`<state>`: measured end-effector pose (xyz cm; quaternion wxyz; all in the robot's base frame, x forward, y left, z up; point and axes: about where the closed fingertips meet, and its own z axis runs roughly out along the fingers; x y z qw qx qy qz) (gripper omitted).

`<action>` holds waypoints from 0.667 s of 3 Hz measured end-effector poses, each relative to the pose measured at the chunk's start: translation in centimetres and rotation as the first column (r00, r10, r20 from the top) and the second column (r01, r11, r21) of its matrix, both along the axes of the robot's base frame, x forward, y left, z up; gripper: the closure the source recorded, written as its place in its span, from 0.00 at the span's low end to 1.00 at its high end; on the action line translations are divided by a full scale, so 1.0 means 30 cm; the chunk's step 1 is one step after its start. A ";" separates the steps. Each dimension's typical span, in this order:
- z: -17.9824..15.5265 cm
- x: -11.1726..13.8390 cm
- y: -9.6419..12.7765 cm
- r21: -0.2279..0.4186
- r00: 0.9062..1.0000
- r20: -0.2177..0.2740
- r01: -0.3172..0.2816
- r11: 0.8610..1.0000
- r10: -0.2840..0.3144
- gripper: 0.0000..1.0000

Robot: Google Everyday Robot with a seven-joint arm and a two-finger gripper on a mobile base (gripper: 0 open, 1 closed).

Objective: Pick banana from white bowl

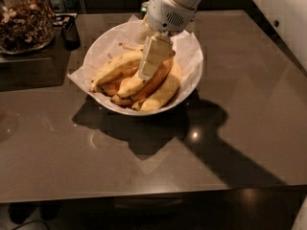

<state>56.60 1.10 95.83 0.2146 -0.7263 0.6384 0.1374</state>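
The white bowl (189,75), lined with crinkled white paper, stands on the brown table and holds several bananas. The banana (115,68), long, pale yellow and gently curved, lies at the left of the pile with its stem pointing back. Shorter, more orange bananas (160,92) lie to its right and in front. My gripper (145,73) reaches down from the white arm (168,11) at the back of the bowl. Its tip is low among the bananas, at the right end of the long banana and over the middle ones.
A glass jar of nuts (24,18) stands at the back left on a darker raised surface. A small dark object (71,32) sits beside it. The brown table (144,166) stretches in front of the bowl to its front edge. A white wall (288,13) is at the far right.
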 end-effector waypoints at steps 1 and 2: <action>-0.030 0.004 -0.030 -0.015 1.000 0.002 0.026 1.000 -0.026 0.13; -0.054 0.009 -0.058 -0.019 0.999 0.007 0.051 0.999 -0.051 0.19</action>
